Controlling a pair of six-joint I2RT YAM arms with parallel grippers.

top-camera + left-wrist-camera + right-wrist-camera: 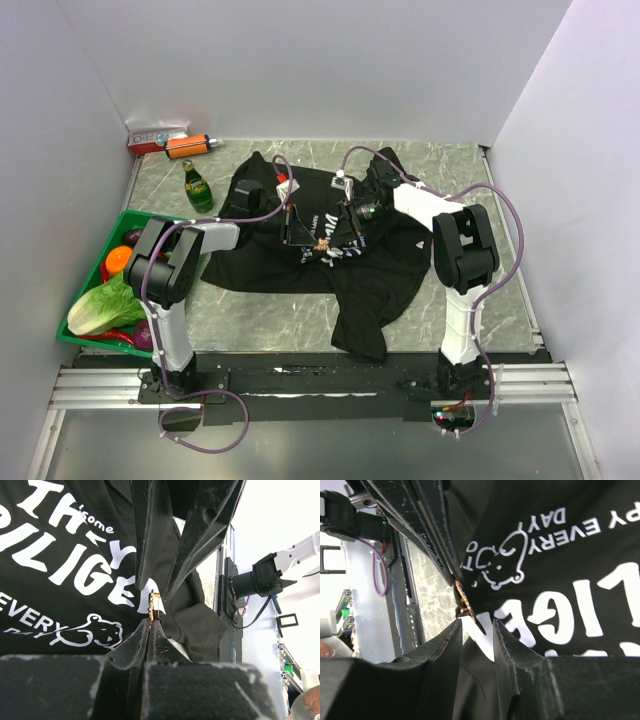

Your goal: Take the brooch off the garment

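The garment, a black T-shirt with white lettering, lies spread mid-table. A small gold-brown brooch sits on its chest print. My left gripper is shut on the brooch, which sticks out past its closed tips. My right gripper comes from the opposite side. Its jaws stand a little apart with a fold of the shirt between them, right beside the brooch. The two grippers meet tip to tip at the brooch.
A green crate of vegetables stands at the left edge beside the left arm. A green bottle lies behind it. An orange tube and a red-white box lie at the back left wall.
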